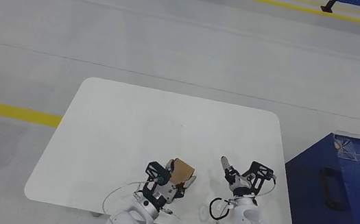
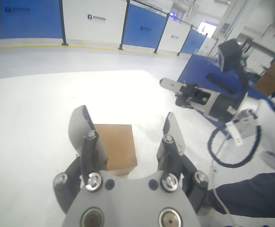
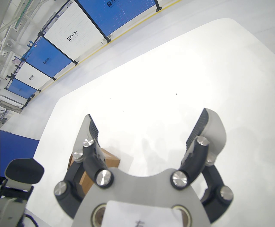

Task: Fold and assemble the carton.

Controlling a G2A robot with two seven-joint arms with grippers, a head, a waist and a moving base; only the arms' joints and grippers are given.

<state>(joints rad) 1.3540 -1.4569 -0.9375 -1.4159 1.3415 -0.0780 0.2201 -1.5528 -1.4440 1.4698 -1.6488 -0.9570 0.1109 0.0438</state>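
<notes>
Sitting low-centre in top view on white rounded table (image 1: 164, 124): small brown cardboard carton (image 1: 184, 169), folded boxy, faces plain. Left gripper (image 2: 126, 112) jaws wide, carton beside one finger; right gripper (image 3: 148, 126) jaws wide.

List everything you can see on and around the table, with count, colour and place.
table: 1, white, middle of the grey floor
carton: 1, brown, on the table near the robot's edge
cabinet: 1, blue, beside the table on the robot's right
clear container: 1, transparent, on top of the cabinet
barrier panels: several, blue and white, along the floor's far side
left hand: 1, grey and black, open, over the carton
right hand: 1, grey and black, open, above bare table
</notes>
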